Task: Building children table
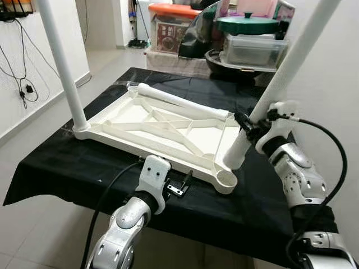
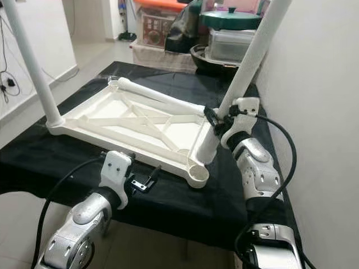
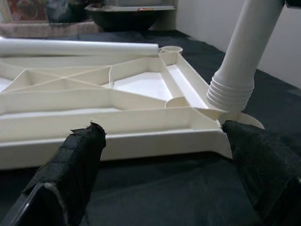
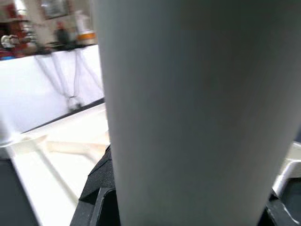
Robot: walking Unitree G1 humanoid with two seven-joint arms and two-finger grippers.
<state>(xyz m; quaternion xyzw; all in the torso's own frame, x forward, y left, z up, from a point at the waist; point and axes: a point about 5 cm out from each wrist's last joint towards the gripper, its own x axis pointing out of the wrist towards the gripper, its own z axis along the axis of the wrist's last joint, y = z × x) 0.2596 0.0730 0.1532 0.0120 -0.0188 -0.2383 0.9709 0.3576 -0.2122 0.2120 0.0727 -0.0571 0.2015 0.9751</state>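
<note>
A: How are the jaws set?

B: The right gripper [image 1: 251, 124] is closed around a white leg [image 1: 280, 84], low on its shaft. The leg is tilted, and its ribbed end [image 3: 230, 92] is held just over the near right socket [image 1: 227, 179] of the tabletop [image 1: 162, 131], which lies upside down on a black cloth [image 1: 61, 162]. The left gripper [image 1: 180, 185] is spread wide and holds nothing; its pads [image 3: 77, 157] are parked just before the tabletop's near edge.

A: How should the step be done well?

B: By the look of it, the leg is not yet seated. It would best be brought upright first, so that the ribbed end is centred over the socket, and only then pressed straight down; if it is pushed in at a tilt, it may jam or the tabletop may be lifted. The near edge could be steadied by the left gripper while the push is made.

A: Where are the other parts?

B: 1 leg [image 1: 61, 67] is already stood in the near left corner, and 1 more [image 1: 182, 103] is laid across the far side of the tabletop.

A: Can any writing be read?

B: None can be read. A print is carried by the box [image 1: 168, 33] behind the table, but it is too small to be made out.
</note>
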